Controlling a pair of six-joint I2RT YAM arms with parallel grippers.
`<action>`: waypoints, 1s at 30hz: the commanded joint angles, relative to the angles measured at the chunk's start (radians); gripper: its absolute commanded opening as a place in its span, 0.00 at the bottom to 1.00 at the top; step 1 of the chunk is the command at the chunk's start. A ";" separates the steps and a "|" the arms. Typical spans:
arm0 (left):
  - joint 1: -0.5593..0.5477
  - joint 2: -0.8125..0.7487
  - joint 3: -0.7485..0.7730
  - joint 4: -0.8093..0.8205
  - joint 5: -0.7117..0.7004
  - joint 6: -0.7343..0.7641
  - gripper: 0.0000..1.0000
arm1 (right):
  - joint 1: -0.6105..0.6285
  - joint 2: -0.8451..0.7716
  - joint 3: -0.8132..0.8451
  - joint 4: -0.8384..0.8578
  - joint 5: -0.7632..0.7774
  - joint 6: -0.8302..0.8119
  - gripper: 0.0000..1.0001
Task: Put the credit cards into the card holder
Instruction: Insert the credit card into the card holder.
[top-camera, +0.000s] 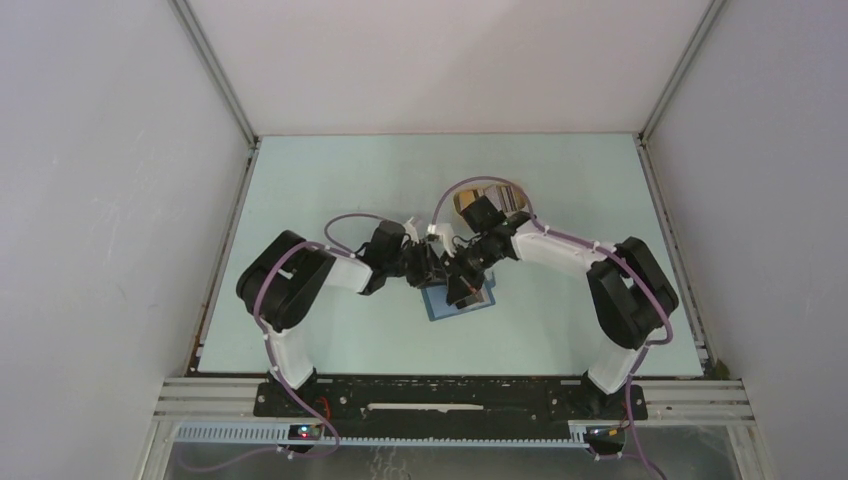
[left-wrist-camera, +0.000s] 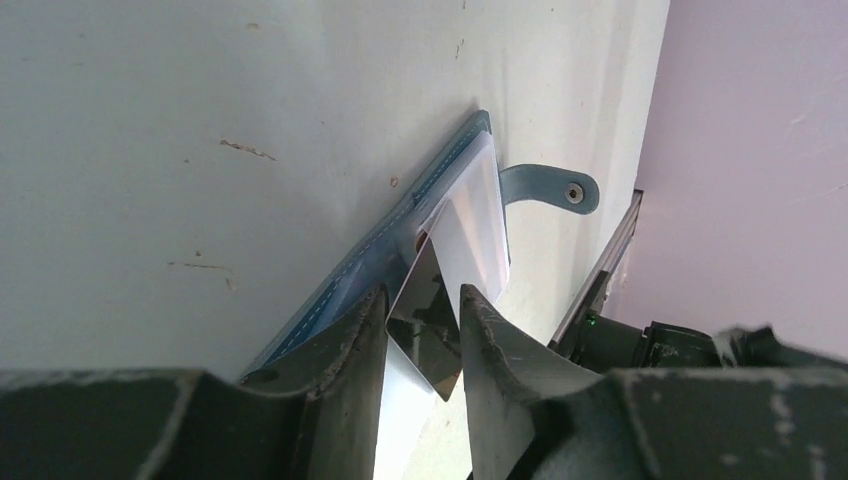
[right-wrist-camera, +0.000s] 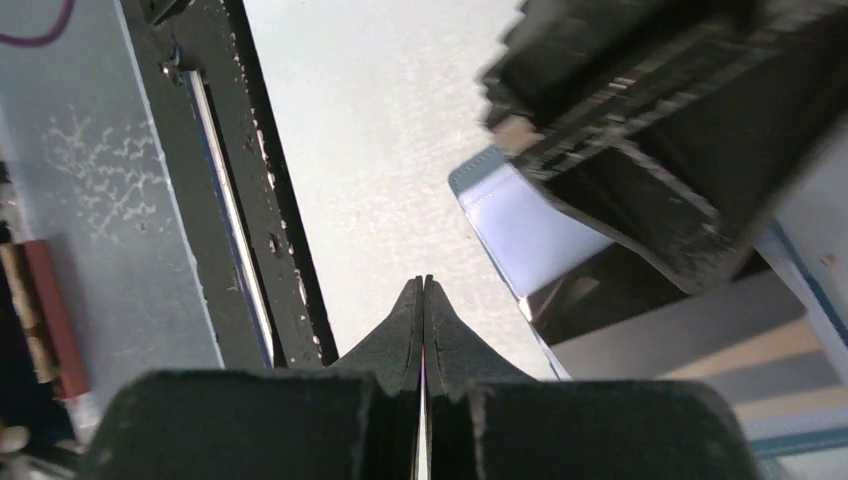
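Observation:
The teal-blue card holder (top-camera: 440, 305) lies open on the table between both arms. In the left wrist view its stitched edge (left-wrist-camera: 390, 250) and snap tab (left-wrist-camera: 555, 188) show, with a whitish credit card (left-wrist-camera: 475, 215) lying in it. My left gripper (left-wrist-camera: 422, 292) is partly open over a dark glossy credit card (left-wrist-camera: 435, 350), which lies with its far end at the holder's pocket. My right gripper (right-wrist-camera: 422, 282) is shut and empty, just beside the holder's light blue inside (right-wrist-camera: 520, 225). The dark card (right-wrist-camera: 600, 290) shows under a left finger (right-wrist-camera: 640, 215).
A tan oval tray (top-camera: 465, 200) with more cards (top-camera: 515, 197) sits behind the right arm. The black frame rail (right-wrist-camera: 230, 200) runs along the near table edge. White walls enclose the table on three sides.

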 joint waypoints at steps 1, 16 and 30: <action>0.015 0.025 -0.040 0.050 -0.010 -0.015 0.39 | 0.069 -0.075 -0.078 0.236 0.132 0.079 0.00; 0.030 0.057 -0.097 0.158 -0.006 -0.052 0.40 | 0.225 -0.046 -0.195 0.499 0.591 0.283 0.00; 0.037 0.075 -0.115 0.174 -0.010 -0.048 0.40 | 0.208 -0.019 -0.177 0.429 0.705 0.292 0.00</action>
